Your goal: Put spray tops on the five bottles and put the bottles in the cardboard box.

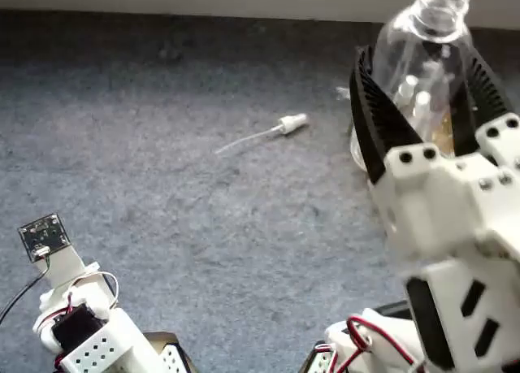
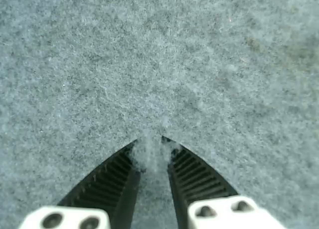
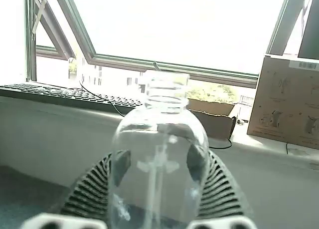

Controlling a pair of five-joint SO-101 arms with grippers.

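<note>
Grey felt [image 1: 162,194], window behind. Right gripper [image 1: 420,72] clamped round clear bottle [image 1: 428,28], upright, neck bare. Spray top [image 1: 291,123] on felt, apart from bottle. Left gripper [image 2: 150,140] barely parted, empty. Advice: hold bottle vertical; lift top by head, feed tube first.
</note>
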